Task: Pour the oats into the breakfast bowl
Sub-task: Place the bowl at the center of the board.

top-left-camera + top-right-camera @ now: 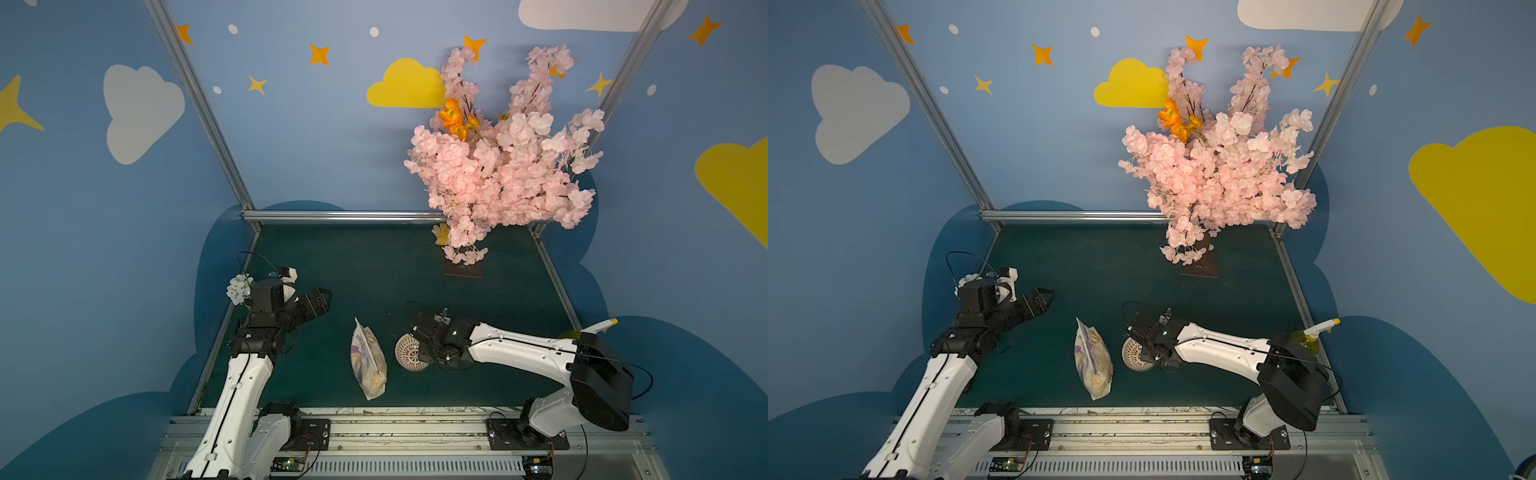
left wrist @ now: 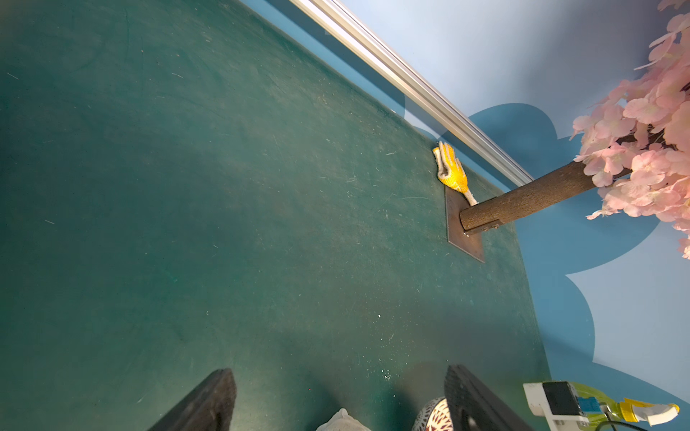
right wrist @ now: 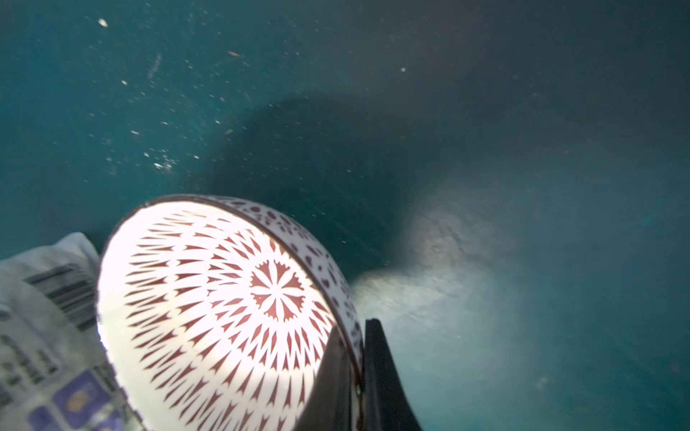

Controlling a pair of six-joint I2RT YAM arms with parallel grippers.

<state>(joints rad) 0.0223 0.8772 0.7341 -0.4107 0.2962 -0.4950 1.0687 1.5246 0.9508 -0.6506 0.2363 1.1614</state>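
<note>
Plainly nothing is poured yet. The breakfast bowl (image 3: 209, 298) shows a bare red-and-white patterned inside. The bag of oats (image 1: 368, 361) lies flat on the green mat (image 1: 332, 257) just beside the bowl, on the side toward the left arm.

The right gripper (image 3: 354, 328) pinches the bowl's rim, one finger inside and one outside, nearly closed on it. In both top views the bowl looks about level. The left gripper (image 1: 327, 300) hangs empty with its jaws spread wide, beyond the bag from the bowl and well apart from both.

My reading is that the bowl is being set next to the bag. Next the bowl should be let go upright. Then the bag needs lifting so that its open end comes over the bowl. The crinkly film will likely sag and shift.

Whether the bag's mouth is open I cannot tell. In the top views the wrist hides the bowl's base and the right fingers. The right wrist view blurs the bag's print, and the left wrist view cuts off bag and bowl at its edge. Far beyond the bowl stand a pink blossom tree (image 1: 498, 174) and a yellow glove (image 1: 441, 235).
</note>
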